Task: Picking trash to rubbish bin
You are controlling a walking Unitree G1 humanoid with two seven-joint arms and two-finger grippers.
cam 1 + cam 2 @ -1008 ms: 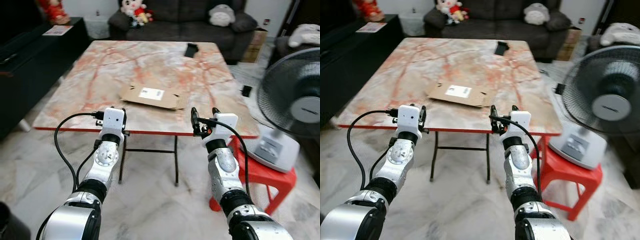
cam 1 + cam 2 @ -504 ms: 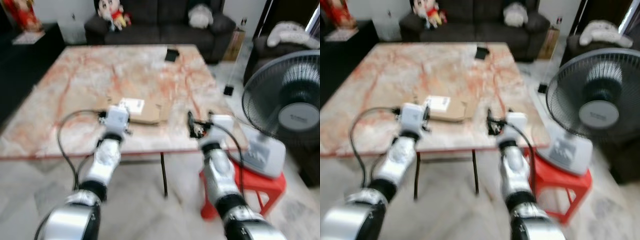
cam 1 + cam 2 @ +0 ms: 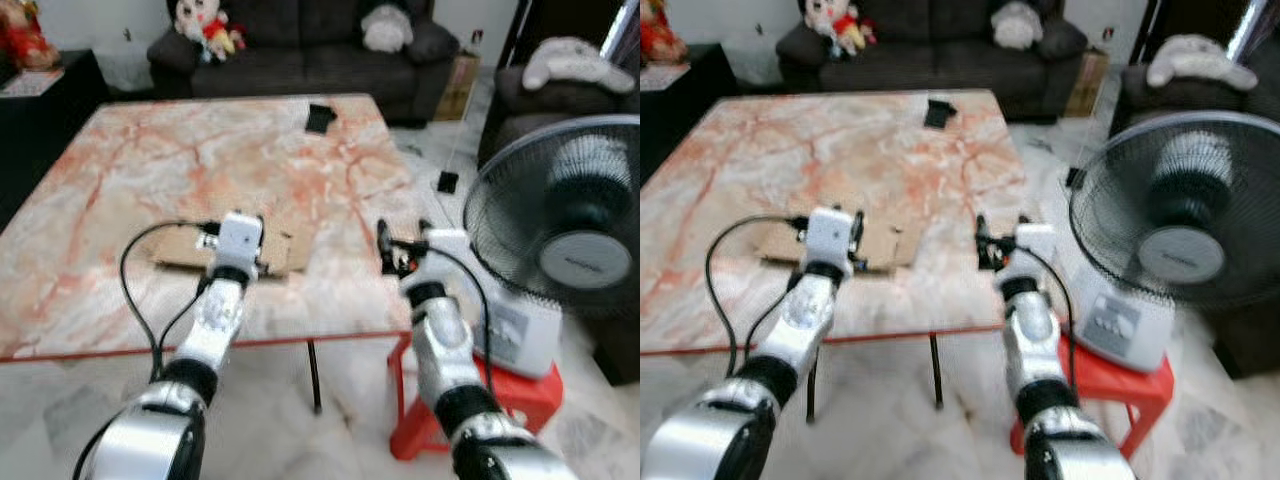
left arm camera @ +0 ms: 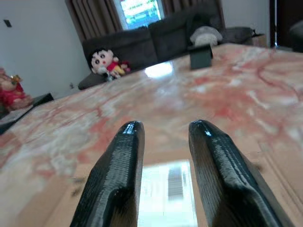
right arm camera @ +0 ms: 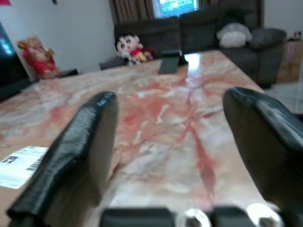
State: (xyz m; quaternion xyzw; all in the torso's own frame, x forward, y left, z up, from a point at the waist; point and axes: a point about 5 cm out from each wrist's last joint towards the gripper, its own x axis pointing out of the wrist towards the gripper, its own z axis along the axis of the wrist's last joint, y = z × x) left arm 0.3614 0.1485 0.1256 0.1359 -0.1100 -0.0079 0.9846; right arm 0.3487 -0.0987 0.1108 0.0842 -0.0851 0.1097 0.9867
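As left end effector [image 4: 163, 130] hovers — cardboard [image 3: 180, 250] beneath

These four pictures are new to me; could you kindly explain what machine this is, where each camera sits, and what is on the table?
It is a humanoid robot with two silver arms, each ending in two long black fingers. Two pictures come from cameras on its head, looking down; two come from cameras on its wrists, looking along the fingers. On the marble table lies a flattened cardboard box with a white label, and a small black object near the far edge. The left gripper hovers over the label, fingers apart. The right gripper is open over bare marble. Nothing is held. A fan stands at right.
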